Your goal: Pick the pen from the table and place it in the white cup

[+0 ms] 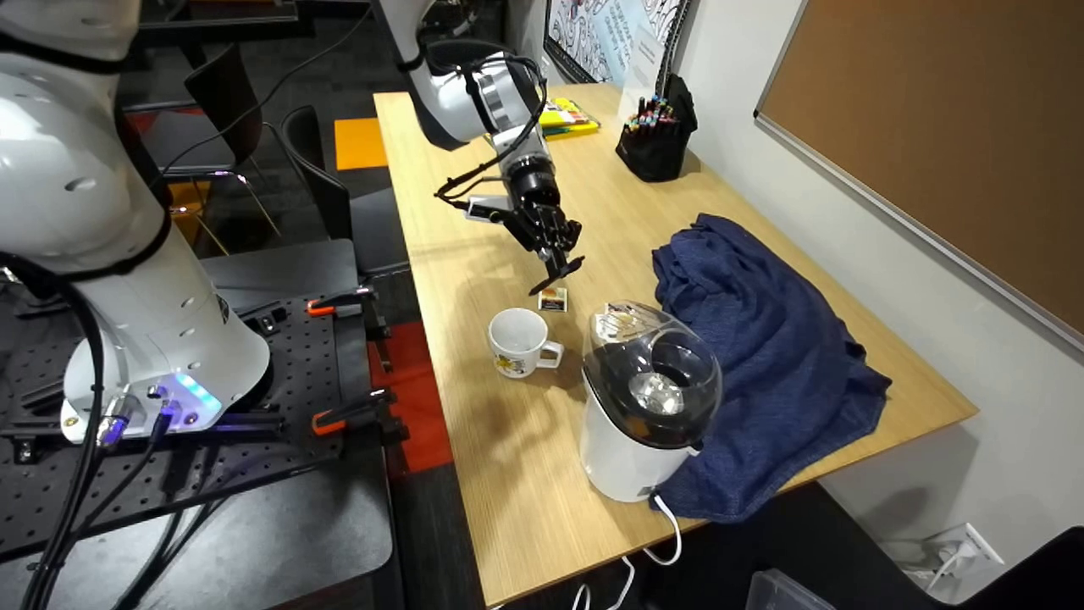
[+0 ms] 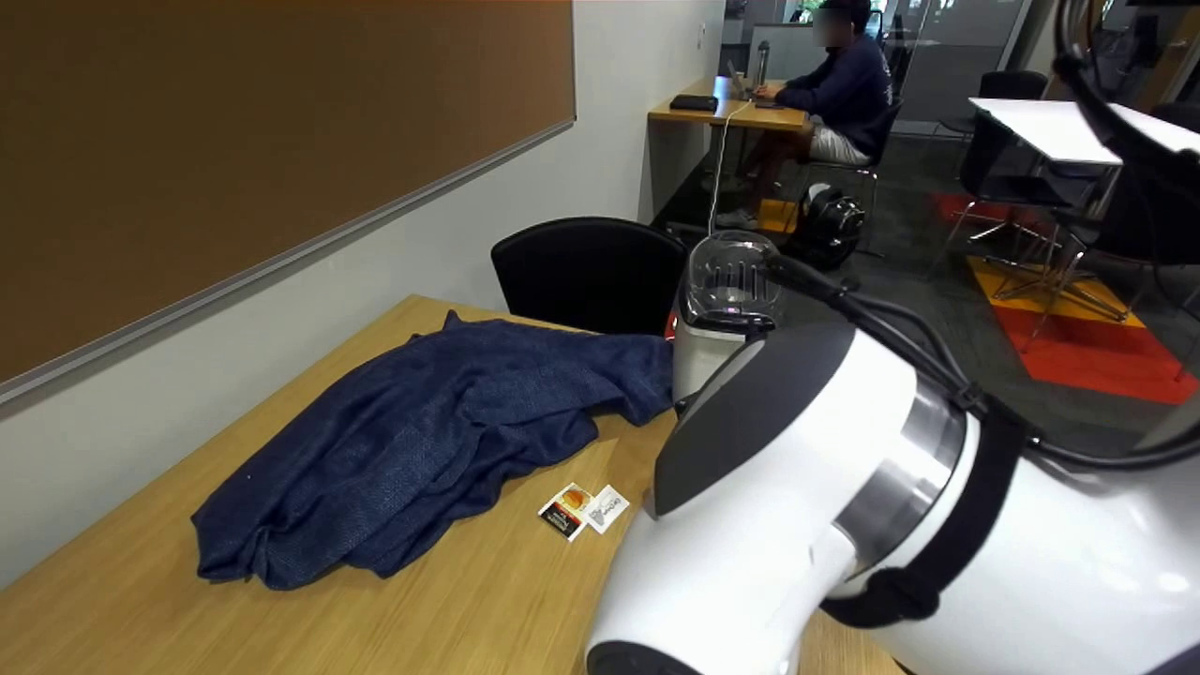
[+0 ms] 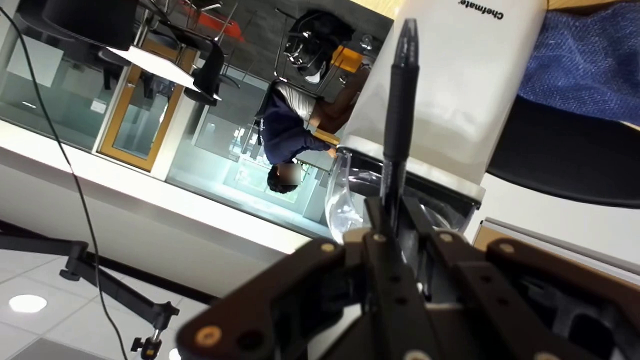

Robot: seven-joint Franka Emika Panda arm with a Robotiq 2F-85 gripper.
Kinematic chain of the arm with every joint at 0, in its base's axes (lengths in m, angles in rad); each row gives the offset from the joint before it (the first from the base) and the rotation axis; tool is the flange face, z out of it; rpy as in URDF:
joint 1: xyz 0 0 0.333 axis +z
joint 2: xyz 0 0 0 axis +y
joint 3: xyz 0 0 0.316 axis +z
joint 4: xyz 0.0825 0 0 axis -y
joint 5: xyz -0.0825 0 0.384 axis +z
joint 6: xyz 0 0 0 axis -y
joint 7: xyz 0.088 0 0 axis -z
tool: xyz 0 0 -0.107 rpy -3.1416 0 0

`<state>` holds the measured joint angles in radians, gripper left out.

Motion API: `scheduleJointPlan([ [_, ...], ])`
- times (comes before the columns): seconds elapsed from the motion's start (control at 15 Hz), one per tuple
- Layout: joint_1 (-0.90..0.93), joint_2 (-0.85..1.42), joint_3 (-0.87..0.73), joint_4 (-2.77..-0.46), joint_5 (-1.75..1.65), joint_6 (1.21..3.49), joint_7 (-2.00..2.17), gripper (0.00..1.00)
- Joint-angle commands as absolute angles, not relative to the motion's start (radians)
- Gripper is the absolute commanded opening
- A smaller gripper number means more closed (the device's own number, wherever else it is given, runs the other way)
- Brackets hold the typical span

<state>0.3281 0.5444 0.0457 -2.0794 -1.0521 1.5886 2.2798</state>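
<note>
Office room around the fingers (image 3: 425, 225), with pale wall (image 1: 872, 263), dark carpet (image 2: 923, 291) and brown pinboard (image 1: 948, 127). Below the fingers, a long table (image 1: 533, 508) with a light wood top. Over it, a white robot arm (image 2: 741, 534), ending in a black gripper (image 3: 393, 206). Far off from the fingers, in an exterior view, a seated person (image 2: 848, 94) in dark top and pale shorts. On the wall side of the fingers, a dark blue cloth (image 1: 762, 356), lying in loose folds. Just beside the cloth, near the fingers, a clear-topped white machine (image 1: 622, 457), standing upright. Well apart from the fingers, close to the wall, a black pouch (image 1: 652, 157) packed with coloured markers (image 1: 650, 114). Near the fingers but separate from them, a white cup (image 1: 518, 356), upright on the table, handle toward the machine. On the table close to the fingers, two small printed packets (image 2: 566, 512), touching. Fingers nearly together, gripping a slim dark pen (image 3: 402, 95) between the tips, one end jutting out past them; pen outside the cup.
</note>
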Motion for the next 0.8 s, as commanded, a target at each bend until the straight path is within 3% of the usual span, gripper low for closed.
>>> scheduleJointPlan([
  [0.0, 0.299, 0.593, 0.069, -2.059, -1.097, 1.579, 2.333, 0.03],
  [0.73, 0.274, 0.703, 0.087, -2.015, -1.106, 1.611, 2.337, 0.03],
])
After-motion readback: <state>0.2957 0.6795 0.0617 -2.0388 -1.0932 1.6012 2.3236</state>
